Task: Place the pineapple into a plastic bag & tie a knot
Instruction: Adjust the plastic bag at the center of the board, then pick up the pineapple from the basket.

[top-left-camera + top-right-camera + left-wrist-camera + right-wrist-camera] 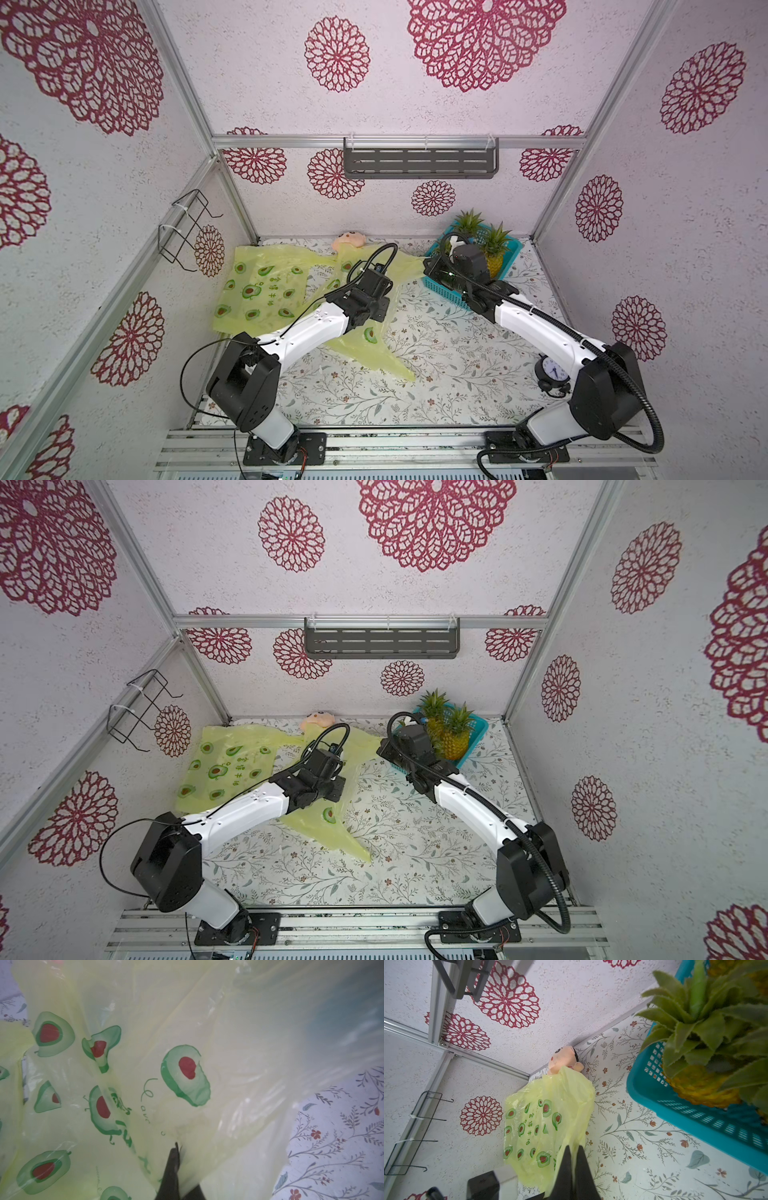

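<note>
The left gripper (pixel 176 1147) is closed on a fold of the yellow plastic bag (pixel 266 286), the right gripper (pixel 573 1148) is closed on another part of it, and the pineapple (pixel 455 742) stands upright in the teal basket (pixel 695 1122).

White walls (pixel 257 83) carry dark red flower prints. A grey shelf (pixel 420 161) hangs at the back, a black wire rack (pixel 185 232) at the left. The tabletop (pixel 440 374) shows leaves.
</note>
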Motion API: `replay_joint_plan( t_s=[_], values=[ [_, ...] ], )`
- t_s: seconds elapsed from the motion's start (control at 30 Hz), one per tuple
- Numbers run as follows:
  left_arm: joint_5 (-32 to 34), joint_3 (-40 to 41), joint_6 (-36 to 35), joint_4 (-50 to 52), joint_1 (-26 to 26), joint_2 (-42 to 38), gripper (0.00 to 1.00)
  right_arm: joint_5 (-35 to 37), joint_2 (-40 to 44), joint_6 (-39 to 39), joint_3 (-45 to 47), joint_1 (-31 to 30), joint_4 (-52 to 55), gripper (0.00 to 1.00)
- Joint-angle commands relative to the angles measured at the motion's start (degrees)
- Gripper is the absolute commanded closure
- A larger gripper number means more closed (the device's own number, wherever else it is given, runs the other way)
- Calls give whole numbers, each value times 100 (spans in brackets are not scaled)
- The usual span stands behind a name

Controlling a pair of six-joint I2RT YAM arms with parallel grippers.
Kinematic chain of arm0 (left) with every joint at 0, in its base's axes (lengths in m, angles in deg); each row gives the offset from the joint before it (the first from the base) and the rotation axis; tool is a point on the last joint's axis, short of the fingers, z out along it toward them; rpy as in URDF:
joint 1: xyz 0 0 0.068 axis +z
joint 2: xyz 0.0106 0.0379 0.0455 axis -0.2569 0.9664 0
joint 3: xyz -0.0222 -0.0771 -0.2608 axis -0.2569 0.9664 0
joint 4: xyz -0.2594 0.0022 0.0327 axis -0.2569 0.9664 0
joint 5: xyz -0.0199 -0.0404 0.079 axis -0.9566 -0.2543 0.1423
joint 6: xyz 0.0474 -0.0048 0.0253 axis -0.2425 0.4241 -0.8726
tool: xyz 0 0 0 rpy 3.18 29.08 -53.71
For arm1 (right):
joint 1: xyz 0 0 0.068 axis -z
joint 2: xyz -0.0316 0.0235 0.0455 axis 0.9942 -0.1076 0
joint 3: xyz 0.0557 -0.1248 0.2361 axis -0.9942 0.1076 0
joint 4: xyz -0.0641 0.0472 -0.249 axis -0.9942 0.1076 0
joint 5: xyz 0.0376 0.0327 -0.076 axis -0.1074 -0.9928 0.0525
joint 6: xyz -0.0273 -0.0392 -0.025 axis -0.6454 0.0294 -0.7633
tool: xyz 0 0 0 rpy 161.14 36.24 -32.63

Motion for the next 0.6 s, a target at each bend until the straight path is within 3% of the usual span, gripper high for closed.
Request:
replay_joint_plan(
  t_s=[0.0,0.1,0.2,0.37,0.57],
  values=[
    [-104,57,-54,139,101,-404,100,-164,-122,-821,-403,215,232,77],
    [-539,63,-3,267,325,-591,100,-280,23,-1604,-667,527,775,37],
    [-1033,64,86,342,591,-746,100,-252,400,-2380,-701,897,1164,16],
    [-1606,-136,152,618,901,-791,100,252,804,-3078,-794,1546,2204,5],
    [-1752,-557,174,981,965,-501,100,571,769,-3458,-877,1890,3046,1]
  ],
)
